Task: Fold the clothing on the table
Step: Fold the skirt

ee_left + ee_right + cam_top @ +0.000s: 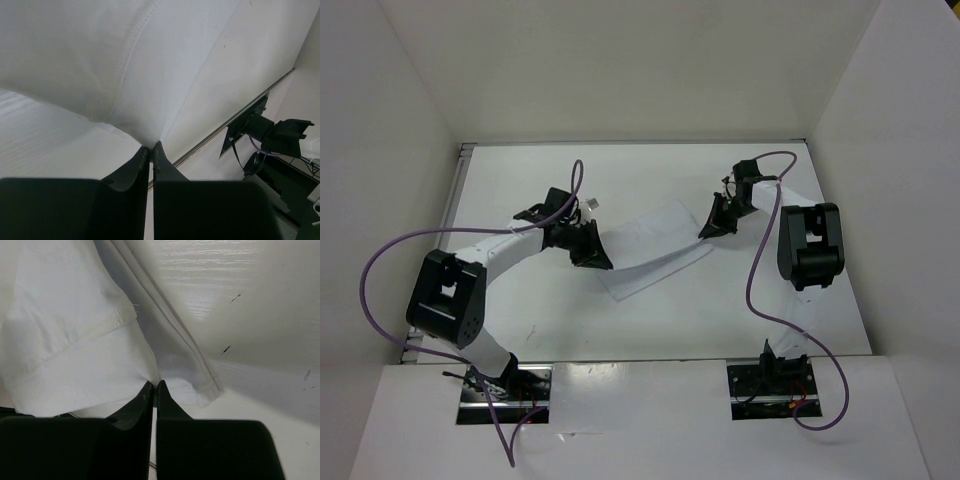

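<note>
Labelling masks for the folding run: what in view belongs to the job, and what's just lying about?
Job: clothing; table; left gripper and right gripper, both shut on the clothing.
Not the job: white walls; purple cables.

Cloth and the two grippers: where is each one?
cloth (655,250), top view, its middle.
left gripper (151,146), left wrist view, between its fingertips.
right gripper (155,385), right wrist view, between its fingertips.

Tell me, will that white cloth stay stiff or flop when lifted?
Probably floppy: the clothing drapes in soft wrinkles from where the left fingers and right fingers pinch it. Likely light too, since small pinches at its edges seem to hold it up.
</note>
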Motion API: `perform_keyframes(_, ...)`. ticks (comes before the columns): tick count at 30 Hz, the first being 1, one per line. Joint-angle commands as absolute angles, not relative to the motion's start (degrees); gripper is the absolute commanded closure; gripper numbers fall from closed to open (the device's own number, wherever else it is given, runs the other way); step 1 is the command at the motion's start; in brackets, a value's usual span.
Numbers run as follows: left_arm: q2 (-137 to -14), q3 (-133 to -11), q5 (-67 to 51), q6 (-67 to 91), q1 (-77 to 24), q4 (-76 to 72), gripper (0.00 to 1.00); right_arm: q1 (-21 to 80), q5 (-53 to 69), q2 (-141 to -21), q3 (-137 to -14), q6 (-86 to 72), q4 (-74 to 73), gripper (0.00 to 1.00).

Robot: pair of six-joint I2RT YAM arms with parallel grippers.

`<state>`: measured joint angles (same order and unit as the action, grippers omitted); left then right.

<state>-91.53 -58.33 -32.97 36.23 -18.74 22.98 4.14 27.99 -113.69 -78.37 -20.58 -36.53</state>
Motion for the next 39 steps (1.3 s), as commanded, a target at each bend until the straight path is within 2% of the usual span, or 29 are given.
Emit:
perform_keyframes(1,-89.8,-58.1,-31.4,36.1,-19.7,24.8,0.98,4.4,26.6,-111.3,-80.4,-20.8,-36.1,1.0)
perform_keyframes(10,-91.1,-58.1,-29.7,36.7,-22.3,27.2,0.98,4.4,25.0,-110.7,-79.8,-20.8,-36.7,1.0)
perform_keyframes(39,-98.3,-60.9,-30.8,36.1,-40.9,30.9,0.96,4.4,15.1,-106.4,-78.4,-22.5,-39.8,1.0)
